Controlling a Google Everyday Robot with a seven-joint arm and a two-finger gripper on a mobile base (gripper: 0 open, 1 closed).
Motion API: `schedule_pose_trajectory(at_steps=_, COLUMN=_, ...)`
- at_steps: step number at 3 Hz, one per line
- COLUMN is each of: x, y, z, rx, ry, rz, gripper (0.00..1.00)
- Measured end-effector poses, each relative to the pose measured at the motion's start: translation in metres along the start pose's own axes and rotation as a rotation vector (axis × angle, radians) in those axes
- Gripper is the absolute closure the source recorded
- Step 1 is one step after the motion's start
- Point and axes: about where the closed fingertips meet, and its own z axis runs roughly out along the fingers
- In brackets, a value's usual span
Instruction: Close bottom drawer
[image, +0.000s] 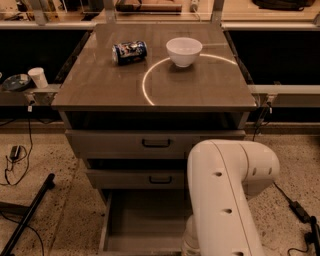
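The grey-brown rectangular bottom drawer (142, 220) is seen pulled out beneath the front edge of the brown cabinet surface (100, 85). It is judged rigid, light and free-sliding, best pushed squarely on its flat front. The hand is hidden below the white arm (225, 200), so its state cannot be told.

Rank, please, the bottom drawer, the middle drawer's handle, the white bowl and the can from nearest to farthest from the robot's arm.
The gripper is out of view; only the white arm shows.
1. bottom drawer, open, beside the arm.
2. middle drawer's handle, just above.
3. white bowl, far tabletop, right.
4. can, far tabletop, left.
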Motion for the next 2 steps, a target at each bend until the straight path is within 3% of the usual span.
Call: schedule_pose_trajectory(at_steps=2, x=-0.0023, y=-0.0064, z=0.0047, rx=-0.005, ry=0.009, rz=-0.026, gripper=1.00)
